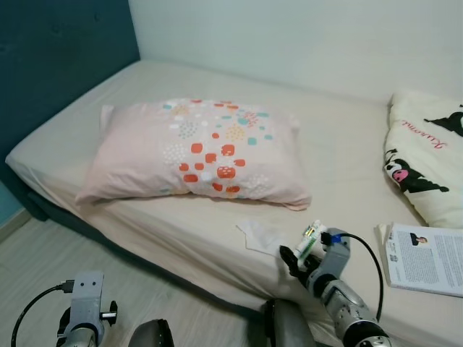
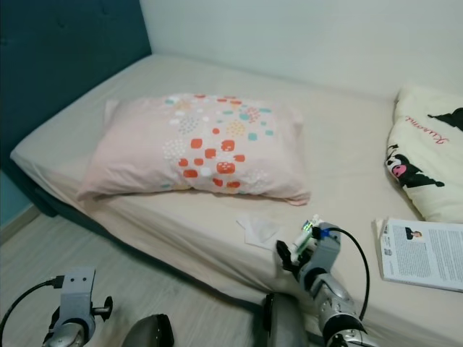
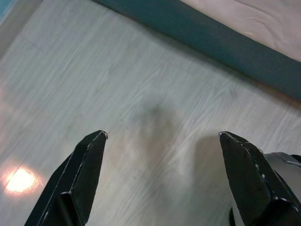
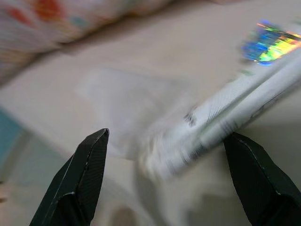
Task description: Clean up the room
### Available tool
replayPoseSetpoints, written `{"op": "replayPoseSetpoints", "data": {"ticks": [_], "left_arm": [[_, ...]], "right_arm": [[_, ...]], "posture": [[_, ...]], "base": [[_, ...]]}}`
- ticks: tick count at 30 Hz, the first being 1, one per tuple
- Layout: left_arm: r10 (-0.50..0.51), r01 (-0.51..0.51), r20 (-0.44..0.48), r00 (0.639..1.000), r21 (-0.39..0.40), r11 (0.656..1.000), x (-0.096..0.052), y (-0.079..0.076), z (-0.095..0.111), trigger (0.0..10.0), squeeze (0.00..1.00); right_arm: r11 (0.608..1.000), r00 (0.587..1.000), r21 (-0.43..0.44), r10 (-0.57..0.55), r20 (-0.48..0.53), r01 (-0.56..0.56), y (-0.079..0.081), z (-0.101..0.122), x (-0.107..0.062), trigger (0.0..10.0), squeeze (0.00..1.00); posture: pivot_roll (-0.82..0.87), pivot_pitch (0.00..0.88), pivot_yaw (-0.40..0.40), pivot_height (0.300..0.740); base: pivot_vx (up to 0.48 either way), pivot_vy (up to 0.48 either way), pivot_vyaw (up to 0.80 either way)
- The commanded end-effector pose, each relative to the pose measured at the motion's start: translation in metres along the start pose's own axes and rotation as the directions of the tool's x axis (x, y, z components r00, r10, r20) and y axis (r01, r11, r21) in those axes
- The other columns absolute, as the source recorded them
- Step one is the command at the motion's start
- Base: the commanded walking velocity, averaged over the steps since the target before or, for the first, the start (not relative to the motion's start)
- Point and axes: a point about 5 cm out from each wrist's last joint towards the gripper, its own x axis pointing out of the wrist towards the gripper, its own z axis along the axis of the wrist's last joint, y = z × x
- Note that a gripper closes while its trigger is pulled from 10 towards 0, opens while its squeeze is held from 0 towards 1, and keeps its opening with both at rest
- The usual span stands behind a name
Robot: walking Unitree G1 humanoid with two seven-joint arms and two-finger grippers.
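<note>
At the bed's (image 1: 347, 152) near edge, the right claw (image 1: 300, 256), fingers spread, is right by a light, stiff tube (image 1: 310, 238). Grip its midsection; it looks slippery. The left claw (image 3: 160, 179) hangs released over the floor.

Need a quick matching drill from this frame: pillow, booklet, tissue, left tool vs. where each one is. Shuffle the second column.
Things:
1. pillow
2. booklet
3. tissue
4. left tool

Places:
A. over the bare floor beside the bed
B. middle of the bed, near the headboard side
C. bed edge, just ahead of the right tool
D. bed edge, under the cartoon blanket end

Pairs: 1-B, 2-D, 3-C, 4-A
</note>
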Motion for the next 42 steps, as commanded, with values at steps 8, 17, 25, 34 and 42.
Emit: {"op": "replayPoseSetpoints", "data": {"ticks": [8, 17, 25, 34, 42], "left_arm": [[-0.013, 0.013, 0.01, 1.0, 0.023, 1.0, -0.007, 0.001, -0.01, 10.0, 0.0], [-0.026, 0.026, 0.007, 1.0, 0.023, 0.999, -0.011, 0.001, -0.016, 10.0, 0.0], [-0.034, 0.034, 0.011, 0.999, 0.027, 0.999, -0.011, 0.0, -0.015, 10.0, 0.0], [-0.039, 0.038, 0.009, 0.999, 0.029, 0.999, -0.013, -0.002, -0.017, 10.0, 0.0], [-0.04, 0.039, 0.008, 0.999, 0.032, 0.999, -0.011, -0.003, -0.015, 10.0, 0.0]], "right_arm": [[0.982, 0.994, -0.188, -0.031, -0.103, 0.011, 0.015, 0.007, 0.016, 10.0, 0.0], [0.937, 0.969, -0.341, -0.149, -0.197, 0.075, 0.008, 0.003, 0.015, 10.0, 0.0], [0.961, 0.98, -0.267, -0.123, -0.156, 0.078, 0.014, 0.01, 0.019, 10.0, 0.0], [0.966, 0.973, -0.224, -0.169, -0.157, 0.132, 0.012, 0.01, 0.02, 0.0, 0.0], [0.972, 0.965, -0.227, -0.122, -0.233, 0.068, 0.017, 0.003, 0.02, 0.0, 0.0]], "posture": [[0.0, 0.228, -0.054, 0.549], [0.0, 0.243, -0.052, 0.549], [0.0, 0.25, -0.054, 0.549], [0.0, 0.251, -0.056, 0.549], [0.0, 0.235, -0.054, 0.549]], "base": [[0.0, 0.0, 0.0], [0.0, 0.0, 0.0], [0.0, 0.0, 0.0], [0.0, 0.0, 0.0], [0.0, 0.0, 0.0]]}}
